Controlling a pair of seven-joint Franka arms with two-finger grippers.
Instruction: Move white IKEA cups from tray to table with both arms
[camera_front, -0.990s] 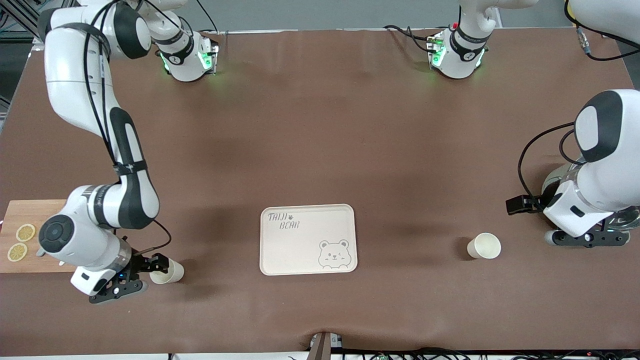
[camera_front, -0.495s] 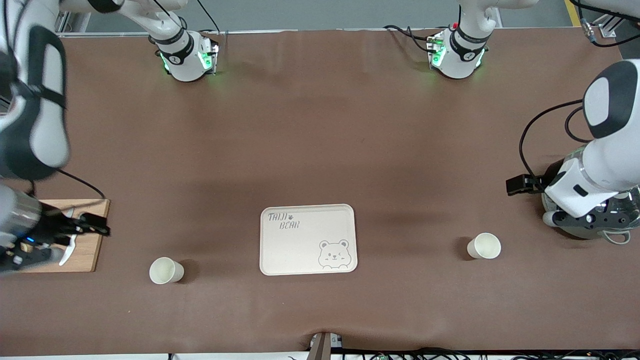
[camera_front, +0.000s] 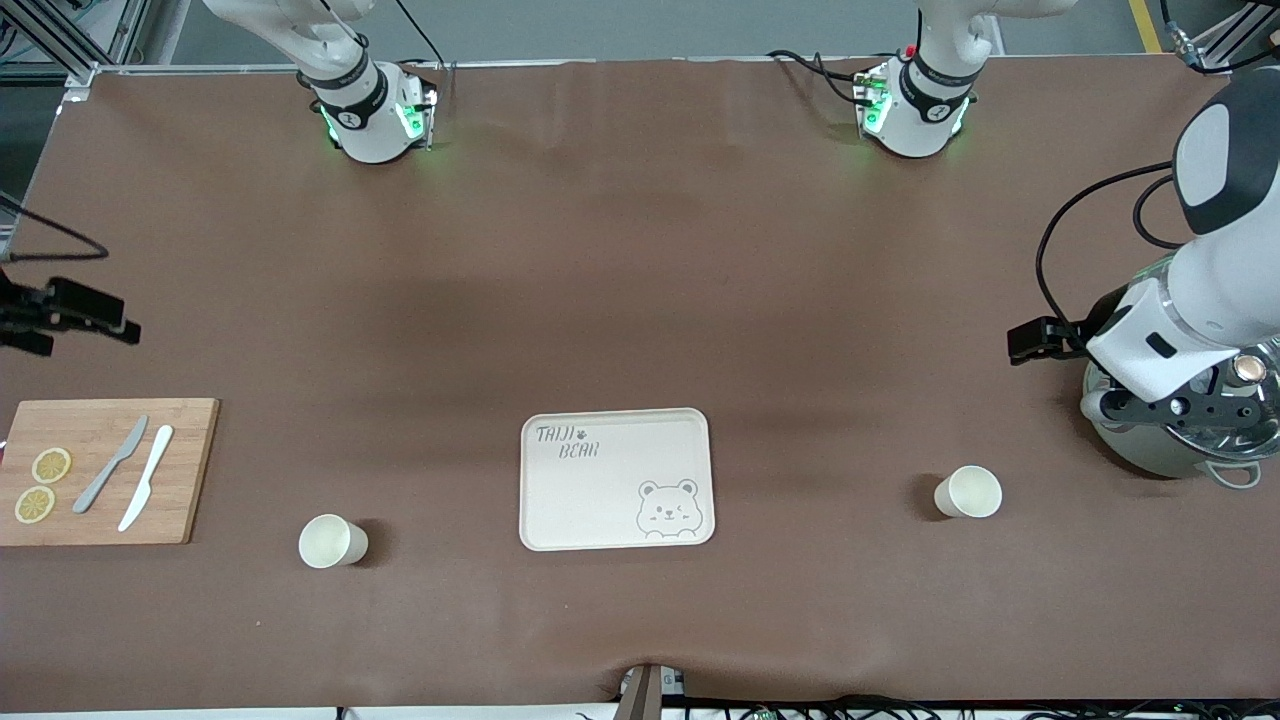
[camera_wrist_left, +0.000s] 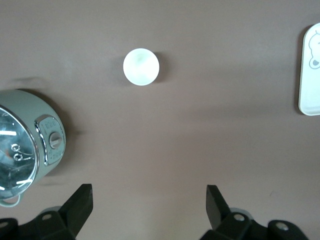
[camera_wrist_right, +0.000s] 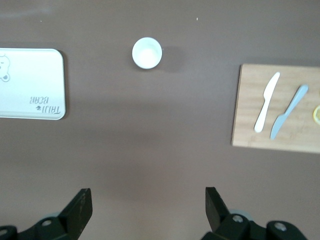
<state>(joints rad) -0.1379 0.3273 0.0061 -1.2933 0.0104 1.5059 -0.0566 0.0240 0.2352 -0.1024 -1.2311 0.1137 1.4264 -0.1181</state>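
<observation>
Two white IKEA cups stand upright on the brown table, one on each side of the tray. One cup (camera_front: 332, 541) is toward the right arm's end and shows in the right wrist view (camera_wrist_right: 147, 53). The other cup (camera_front: 968, 492) is toward the left arm's end and shows in the left wrist view (camera_wrist_left: 141, 66). My left gripper (camera_front: 1175, 407) hangs over bare table beside a pot, open and empty (camera_wrist_left: 149, 200). My right gripper (camera_wrist_right: 147, 202) is open and empty, high over bare table. In the front view its black gripper shows at the edge.
A cream tray with a bear drawing (camera_front: 616, 478) lies between the cups. A wooden cutting board (camera_front: 100, 470) with two knives and lemon slices lies at the right arm's end. A grey-green pot with a glass lid (camera_front: 1165, 445) stands at the left arm's end.
My right gripper has let go of the cup at its end, left it standing, and pulled up and away to the table's edge, uncovering the cutting board. My left gripper has risen slightly beside the pot.
</observation>
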